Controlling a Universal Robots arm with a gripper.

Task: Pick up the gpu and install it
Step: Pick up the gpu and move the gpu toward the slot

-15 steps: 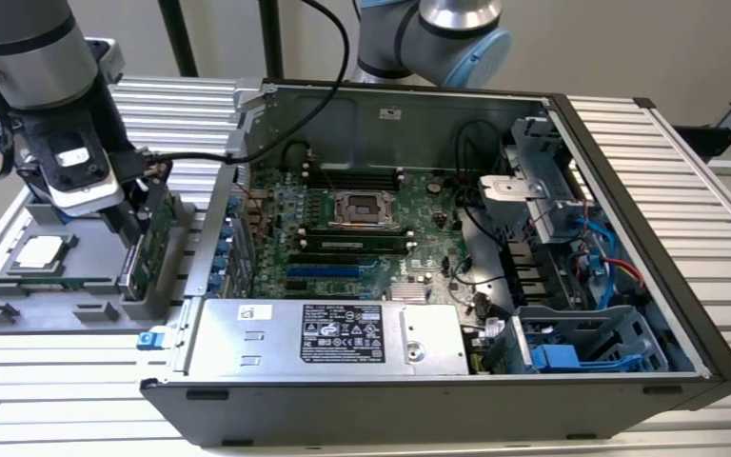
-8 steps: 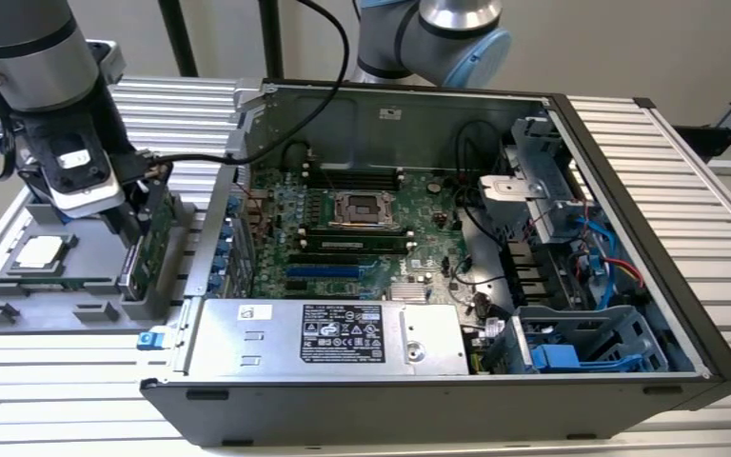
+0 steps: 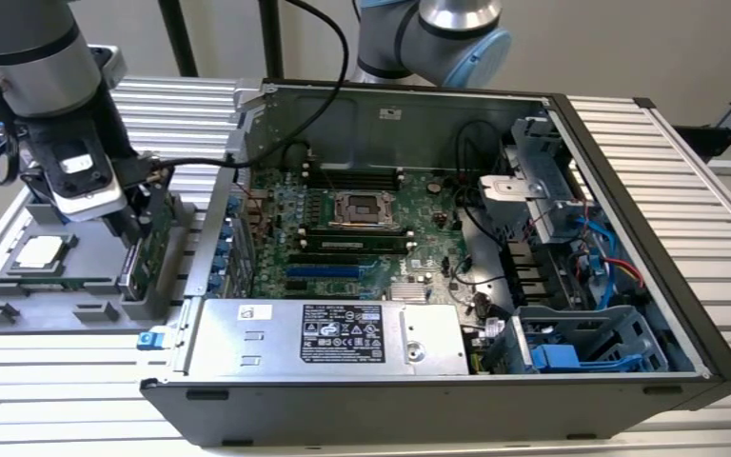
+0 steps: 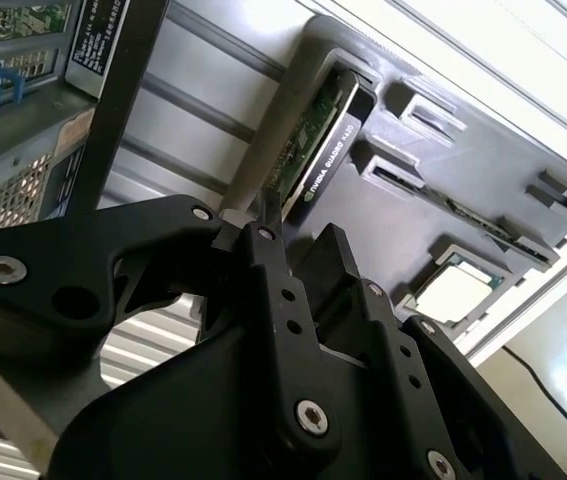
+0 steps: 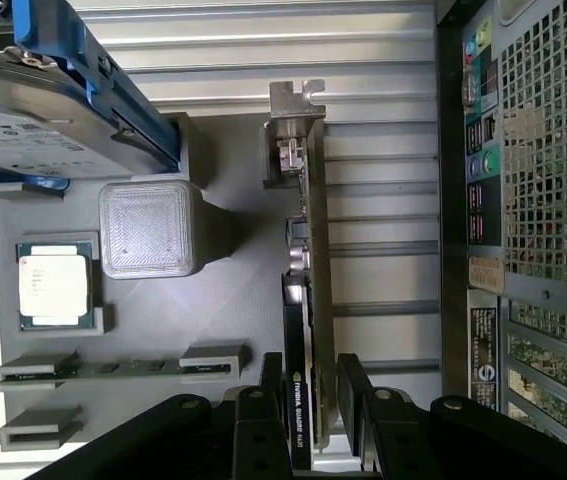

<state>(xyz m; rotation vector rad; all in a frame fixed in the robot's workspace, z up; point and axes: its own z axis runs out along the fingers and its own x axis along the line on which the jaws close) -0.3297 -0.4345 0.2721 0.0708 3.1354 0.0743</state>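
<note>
The gpu (image 3: 149,246) stands on edge in a slot of the grey holder tray (image 3: 49,319), at the exterior view's left beside the open computer case (image 3: 670,314). In the first wrist view the gpu (image 5: 308,250) shows a green board, a black shroud and a silver bracket at its far end. My gripper (image 5: 310,362) straddles its near end, one finger beside each face, open around the card. The exterior view has my gripper (image 3: 134,227) low over the tray. In the second wrist view the gpu (image 4: 318,150) runs away from the fingers.
The tray also holds a CPU (image 5: 55,285), a RAM stick (image 5: 113,370) and a hard drive with blue rails (image 5: 53,110). Inside the case lie the motherboard (image 3: 365,238) with blue card slots (image 3: 327,273) and the power supply (image 3: 327,338). Another arm's base (image 3: 442,38) stands behind.
</note>
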